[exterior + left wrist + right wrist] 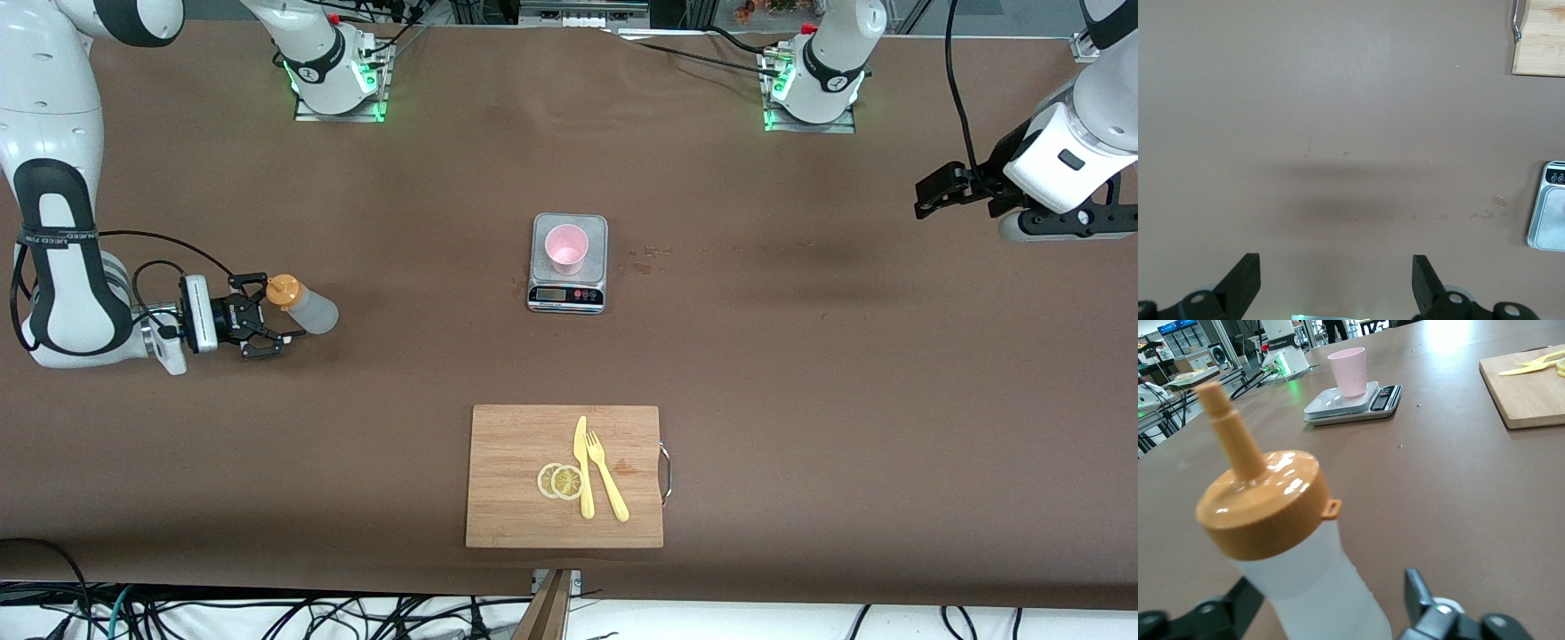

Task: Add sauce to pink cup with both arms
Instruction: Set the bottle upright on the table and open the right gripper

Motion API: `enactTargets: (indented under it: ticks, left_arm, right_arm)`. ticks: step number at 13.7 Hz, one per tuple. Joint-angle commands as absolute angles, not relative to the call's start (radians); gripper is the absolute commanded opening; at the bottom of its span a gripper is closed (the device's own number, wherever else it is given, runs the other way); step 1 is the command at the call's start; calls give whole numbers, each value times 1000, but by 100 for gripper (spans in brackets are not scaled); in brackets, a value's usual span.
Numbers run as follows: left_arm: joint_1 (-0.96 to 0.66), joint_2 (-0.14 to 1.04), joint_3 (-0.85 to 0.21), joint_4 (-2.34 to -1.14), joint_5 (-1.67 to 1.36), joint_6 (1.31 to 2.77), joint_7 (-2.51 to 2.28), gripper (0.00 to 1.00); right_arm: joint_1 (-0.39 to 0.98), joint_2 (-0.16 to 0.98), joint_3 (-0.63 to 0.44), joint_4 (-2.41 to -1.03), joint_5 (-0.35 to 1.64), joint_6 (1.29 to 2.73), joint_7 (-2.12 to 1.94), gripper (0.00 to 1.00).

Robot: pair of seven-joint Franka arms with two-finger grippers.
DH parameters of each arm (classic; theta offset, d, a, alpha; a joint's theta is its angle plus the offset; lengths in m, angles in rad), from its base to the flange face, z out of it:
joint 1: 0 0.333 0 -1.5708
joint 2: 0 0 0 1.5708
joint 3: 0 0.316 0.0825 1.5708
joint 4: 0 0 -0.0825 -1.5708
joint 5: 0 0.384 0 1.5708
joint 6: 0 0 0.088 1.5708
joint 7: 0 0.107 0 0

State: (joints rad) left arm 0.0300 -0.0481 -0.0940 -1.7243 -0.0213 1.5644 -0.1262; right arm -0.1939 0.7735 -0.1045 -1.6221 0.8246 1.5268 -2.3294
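Note:
The sauce bottle (307, 308), translucent whitish with an orange nozzle cap, stands on the table toward the right arm's end. My right gripper (267, 316) is low at the table with its fingers open on either side of the bottle's body. In the right wrist view the bottle (1305, 580) fills the space between the fingers of the gripper (1331, 583), with a gap at one finger. The pink cup (566, 249) stands upright on a kitchen scale (569, 295) at the table's middle; it also shows in the right wrist view (1348, 371). My left gripper (933, 188) waits open and empty above the table's left-arm end (1336, 280).
A wooden cutting board (516, 480) lies nearer to the front camera than the scale, with a yellow knife (582, 467), a fork (609, 480) and lemon slices (560, 481) on it. Small stains (645, 260) mark the table beside the scale.

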Motion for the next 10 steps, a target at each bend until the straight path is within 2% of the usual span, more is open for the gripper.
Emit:
enactTargets:
  ticks: [1,7,10]
  left_arm:
    - [40,-49,-95,-1712,-38,1545,-106,100]
    - [40,-49,-95,-1712,-37,1543,-107,100]
    - [40,-49,-95,-1712,-37,1543,-109,100]
  right_arm:
    - [-222,776,-107,-1609,827,1503,-2365,100]
    - [-222,761,-190,-1542,710,1457,-2430,100]
    - [-221,671,-190,-1503,626,1456,-2386,100]
